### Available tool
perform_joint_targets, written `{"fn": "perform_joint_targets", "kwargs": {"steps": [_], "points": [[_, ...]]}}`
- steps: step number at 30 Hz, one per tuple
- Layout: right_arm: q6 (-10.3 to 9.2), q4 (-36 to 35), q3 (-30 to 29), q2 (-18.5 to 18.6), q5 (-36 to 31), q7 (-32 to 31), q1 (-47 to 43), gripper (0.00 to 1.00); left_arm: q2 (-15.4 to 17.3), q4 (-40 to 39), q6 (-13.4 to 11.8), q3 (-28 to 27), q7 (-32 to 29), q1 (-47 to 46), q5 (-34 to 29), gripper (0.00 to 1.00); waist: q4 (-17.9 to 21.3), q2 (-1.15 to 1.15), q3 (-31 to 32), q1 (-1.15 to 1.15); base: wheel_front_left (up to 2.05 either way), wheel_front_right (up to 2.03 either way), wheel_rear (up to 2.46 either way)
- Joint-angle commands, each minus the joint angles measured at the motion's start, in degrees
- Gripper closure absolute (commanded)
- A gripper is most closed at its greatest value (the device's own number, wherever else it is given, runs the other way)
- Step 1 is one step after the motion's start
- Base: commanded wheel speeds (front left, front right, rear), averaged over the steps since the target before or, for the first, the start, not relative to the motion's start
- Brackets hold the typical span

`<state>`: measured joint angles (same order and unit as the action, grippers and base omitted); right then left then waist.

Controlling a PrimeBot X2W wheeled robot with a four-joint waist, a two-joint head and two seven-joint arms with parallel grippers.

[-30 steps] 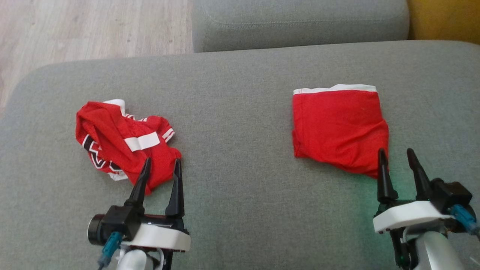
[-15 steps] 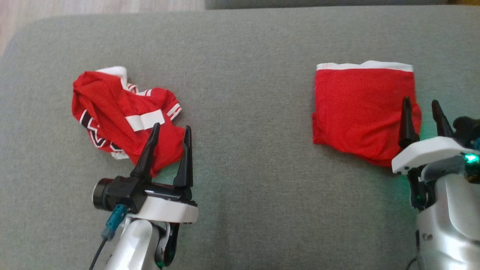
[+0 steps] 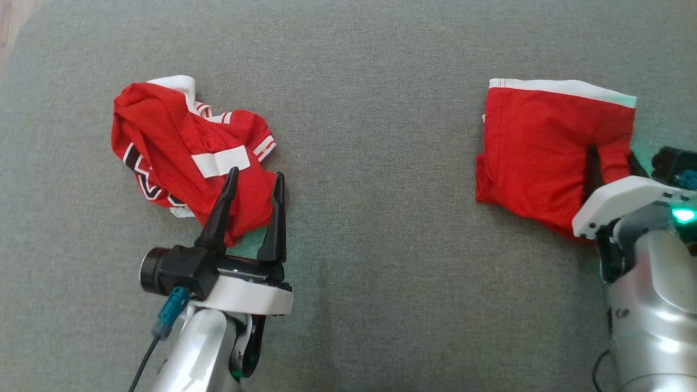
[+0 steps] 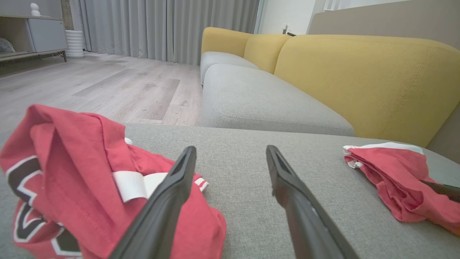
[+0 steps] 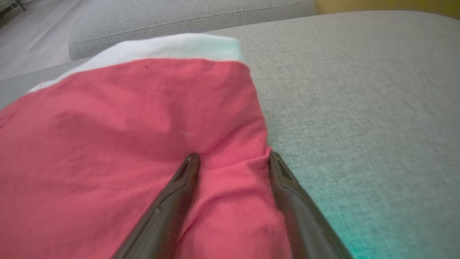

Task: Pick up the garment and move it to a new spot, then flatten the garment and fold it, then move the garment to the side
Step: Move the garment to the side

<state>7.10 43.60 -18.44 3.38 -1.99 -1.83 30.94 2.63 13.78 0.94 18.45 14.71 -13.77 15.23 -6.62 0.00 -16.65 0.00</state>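
Right gripper (image 3: 611, 152) is down on the folded red shorts (image 3: 539, 141), its two dark fingers (image 5: 179, 187) apart and pressed into the cloth at the shorts' right side. The right wrist view shows a ridge of red fabric bunched up between them, and the fingers are not clamped on it. The shorts lie on the right part of the grey sofa cushion (image 3: 370, 163), with the white waistband (image 3: 561, 86) along the side nearest the cushion's far edge. A green light (image 3: 683, 215) glows on the right wrist and throws a green tint on the fabric beside it.

Over on the left, the left gripper (image 3: 257, 173) has its fingers spread wide with nothing between them. One fingertip lies over the near end of a crumpled red jersey (image 3: 174, 141) with white and black trim, and the other is just off the jersey's right edge. The jersey sits toward the cushion's far left corner, well apart from the shorts. Beyond the cushion, the left wrist view takes in a yellow sofa back (image 4: 359, 72) and pale wood floor (image 4: 107, 82)
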Motion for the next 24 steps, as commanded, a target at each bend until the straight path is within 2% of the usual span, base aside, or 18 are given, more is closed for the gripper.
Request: {"fn": "perform_joint_targets", "kwargs": {"steps": [1, 6, 9, 14, 18, 22, 24], "points": [[0.39, 0.31, 2.58, -0.50, -0.26, -0.80, 0.45, 1.00, 0.25, -1.47, -0.37, -1.52, 0.29, -1.78, 0.38, 0.00, 0.13, 0.00, 0.01, 0.00, 0.00, 0.00, 0.00], [0.39, 0.86, 5.03, 0.71, -3.01, 1.05, 1.21, 1.00, 0.25, -0.92, -0.49, -2.05, 0.29, -1.84, 0.26, 0.00, 1.25, 0.00, 1.25, 0.00, 0.00, 0.00, 0.00], [0.39, 0.29, 7.81, 3.39, -5.29, 1.65, 1.45, 1.00, 0.25, -0.94, -0.40, -2.32, 0.29, -1.52, 0.13, 0.00, 2.04, 0.00, 2.09, 0.00, 0.00, 0.00, 0.00], [0.39, -0.19, 13.78, 11.61, -7.95, 0.99, 1.40, 1.00, 0.25, -1.27, -0.29, -2.61, 0.29, -1.09, 0.14, 0.00, 2.74, 0.00, 2.96, 0.00, 0.00, 0.00, 0.00], [0.39, 0.45, 17.56, 20.62, -7.74, -0.81, 0.95, 1.00, 0.25, -1.79, -0.20, -2.29, 0.29, -1.33, 0.41, 0.00, 2.23, 0.00, 2.37, 0.00, 0.00, 0.00, 0.00], [0.39, 2.40, 18.31, 29.52, -7.28, -2.48, -0.16, 1.00, 0.25, -2.07, -0.14, -2.35, 0.29, -1.44, 0.39, 0.00, 1.17, 0.00, 0.93, 0.00, 0.00, 0.00, 0.00], [0.39, 3.00, 17.80, 32.78, -7.40, -2.93, -0.43, 1.00, 0.25, -2.09, -0.05, -2.59, 0.29, -1.57, 0.15, 0.00, 0.68, 0.00, 0.13, 0.00, 0.00, 0.00, 0.00]]}}
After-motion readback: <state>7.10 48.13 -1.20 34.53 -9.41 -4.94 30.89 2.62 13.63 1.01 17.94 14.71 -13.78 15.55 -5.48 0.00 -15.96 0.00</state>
